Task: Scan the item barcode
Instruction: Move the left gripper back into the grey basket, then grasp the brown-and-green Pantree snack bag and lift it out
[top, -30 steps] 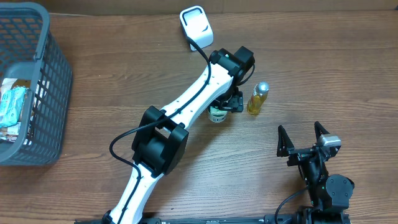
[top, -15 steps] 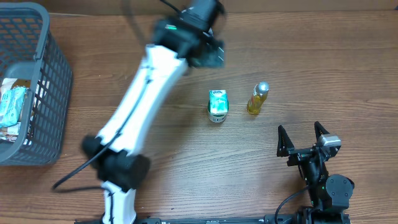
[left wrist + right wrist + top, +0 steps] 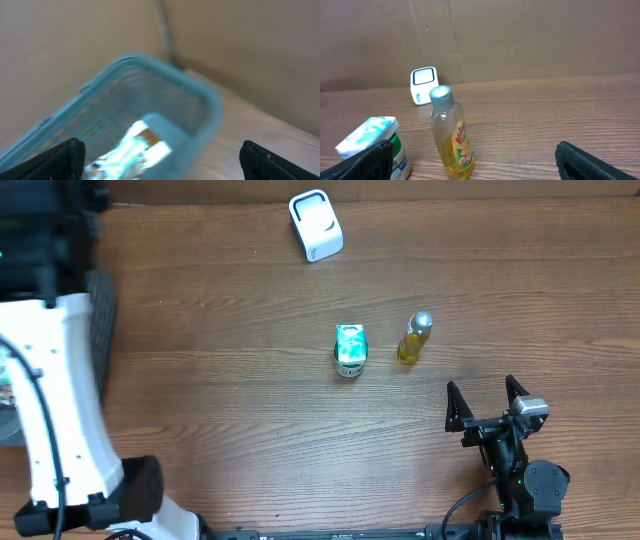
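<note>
So, progress: I'm judging it partway. Nothing is being held to the scanner (image 3: 315, 225), and I'm expecting a basket pickup next.
Left gripper (image 3: 160, 160): hovering over the basket (image 3: 165, 75), jaws standing apart, carrying nothing.
Right gripper (image 3: 482, 395): idling apart from all three items, jaws apart, empty.
On the table (image 3: 220, 410): three items, one teal-and-white packet stacked on one green tub (image 3: 350, 348), and one yellow bottle (image 3: 415, 338) beside them.
In the basket: packets (image 3: 135, 145) lying inside; blur is stopping my count, possibly two.
Scanners: one; baskets: one.

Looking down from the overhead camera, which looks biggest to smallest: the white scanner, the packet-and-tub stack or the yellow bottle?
1. White scanner: the broadest shape in that view.
2. Packet-and-tub stack and yellow bottle: about alike, too close to rank. The view from above also hides their height.
</note>
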You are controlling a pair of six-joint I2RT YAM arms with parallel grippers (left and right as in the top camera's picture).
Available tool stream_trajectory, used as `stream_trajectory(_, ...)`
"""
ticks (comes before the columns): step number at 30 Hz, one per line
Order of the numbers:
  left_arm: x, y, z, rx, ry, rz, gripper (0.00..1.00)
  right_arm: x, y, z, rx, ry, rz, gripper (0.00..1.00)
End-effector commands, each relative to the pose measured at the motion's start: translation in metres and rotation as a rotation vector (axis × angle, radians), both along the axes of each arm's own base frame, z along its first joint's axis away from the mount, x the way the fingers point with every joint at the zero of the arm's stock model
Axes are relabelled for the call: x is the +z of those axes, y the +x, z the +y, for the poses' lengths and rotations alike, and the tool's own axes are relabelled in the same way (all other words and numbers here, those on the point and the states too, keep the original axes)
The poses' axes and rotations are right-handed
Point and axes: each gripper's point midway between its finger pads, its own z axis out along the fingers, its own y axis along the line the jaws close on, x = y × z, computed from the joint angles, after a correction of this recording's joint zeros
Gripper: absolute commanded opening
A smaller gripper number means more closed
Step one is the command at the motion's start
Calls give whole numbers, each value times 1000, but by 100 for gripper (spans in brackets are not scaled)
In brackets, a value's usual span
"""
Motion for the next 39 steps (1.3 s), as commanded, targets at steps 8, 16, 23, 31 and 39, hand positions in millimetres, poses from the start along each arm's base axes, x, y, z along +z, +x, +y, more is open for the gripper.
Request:
stream_trajectory(8,-86,-26,134,168,-176,156,99,-4,0,1,5,0,5,100)
stream_trajectory(16,-178,-15,176,20,-335,325,100,-4,0,1,5,0,5,100)
stream_trajectory(23,-269,-18,197,2,-432,522,100,-4,0,1,5,0,5,100)
stream_trajectory(31,-343,-22,194,-97,-495,719,99,-4,0,1,5,0,5,100)
stream_trajectory(39,-370,-24,186,-198,-544,760,99,-4,0,1,5,0,5,100)
